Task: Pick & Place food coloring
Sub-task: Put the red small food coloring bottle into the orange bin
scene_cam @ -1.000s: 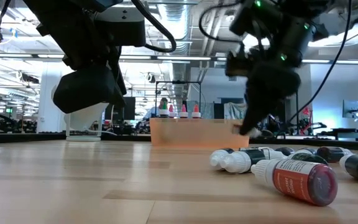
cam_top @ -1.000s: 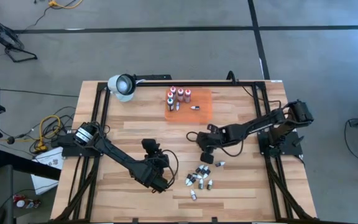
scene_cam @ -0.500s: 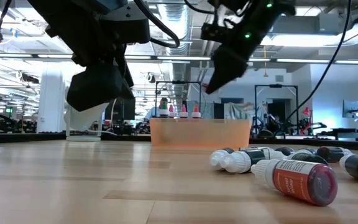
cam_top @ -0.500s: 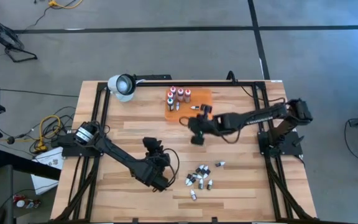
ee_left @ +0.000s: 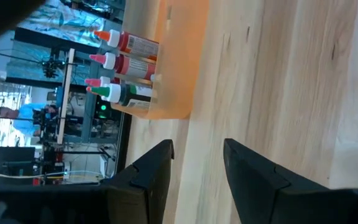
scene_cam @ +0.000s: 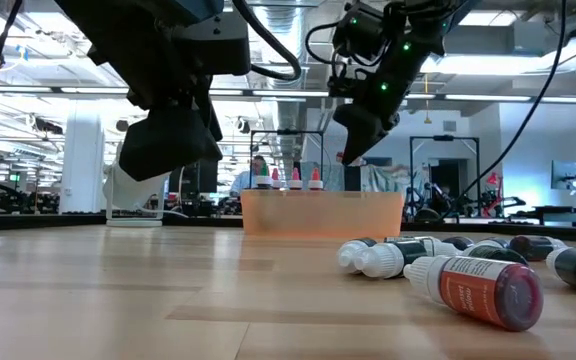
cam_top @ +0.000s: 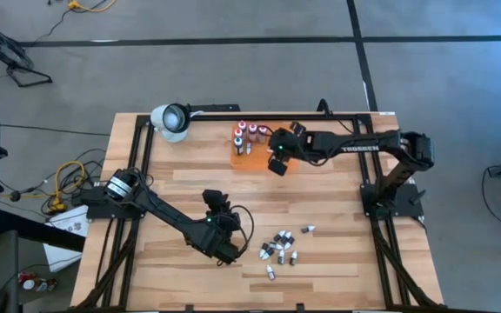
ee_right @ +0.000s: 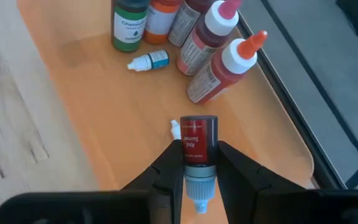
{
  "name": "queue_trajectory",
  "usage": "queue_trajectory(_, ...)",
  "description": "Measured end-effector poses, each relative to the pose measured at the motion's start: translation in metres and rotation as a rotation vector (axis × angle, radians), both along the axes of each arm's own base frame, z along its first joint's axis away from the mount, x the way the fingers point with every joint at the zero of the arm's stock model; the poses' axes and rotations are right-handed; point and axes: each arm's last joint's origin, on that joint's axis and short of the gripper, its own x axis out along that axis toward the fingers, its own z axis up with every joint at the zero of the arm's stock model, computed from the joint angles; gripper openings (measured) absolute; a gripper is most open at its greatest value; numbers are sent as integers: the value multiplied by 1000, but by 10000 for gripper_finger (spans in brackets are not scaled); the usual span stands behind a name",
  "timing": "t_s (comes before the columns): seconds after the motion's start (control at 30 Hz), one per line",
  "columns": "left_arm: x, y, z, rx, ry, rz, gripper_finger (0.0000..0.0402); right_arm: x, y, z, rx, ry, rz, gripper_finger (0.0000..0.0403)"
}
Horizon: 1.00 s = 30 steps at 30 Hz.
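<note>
Right gripper (ee_right: 191, 163) clamped on a small red dropper bottle (ee_right: 197, 149), fingers tight on both sides of its body, white cap end back toward the wrist, base forward. Held above the orange tray (cam_top: 287, 159), roughly over its middle, clear of the surface as judged from the low view, where the right gripper (scene_cam: 353, 150) hung above the tray wall (scene_cam: 322, 214). Bottle's long axis ran along the fingers' reach and looked tipped rather than plumb; exact tilt not readable.

Key relation: another small dropper lay on the tray just below the held bottle, with the standing cluster off at about 10 o'clock in the high view: green bottle (ee_right: 129, 26), orange-labelled bottle (ee_right: 161, 20), two red squeeze bottles with pointed tips (ee_right: 224, 68), all upright. One more tiny white dropper (ee_right: 148, 61) lay flat on the tray between cluster and held bottle. Placing probably needs a lowering clear of the droppers, kept short of the cluster.

Left gripper (ee_left: 197, 165) partly apart, holding nothing, hovering over bare wood near the table's middle at about 7 o'clock from the tray. Loose droppers (cam_top: 279, 247) lay scattered at 3 o'clock from it, most on their sides; left arm nearer to those, right arm nearer to the tray
</note>
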Motion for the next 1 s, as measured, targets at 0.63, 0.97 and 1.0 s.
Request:
queue_trajectory(0.63,2,4,1,40,-13,1,141,-3,-15,-2,101,-41,-38,79)
queue_trajectory(0.97,4,9,1,36,-14,18,141,-4,-17,-2,102,-43,-46,149)
queue_trajectory(1.0,4,10,1,28,-10,22,141,-4,-17,-2,102,-42,-46,156)
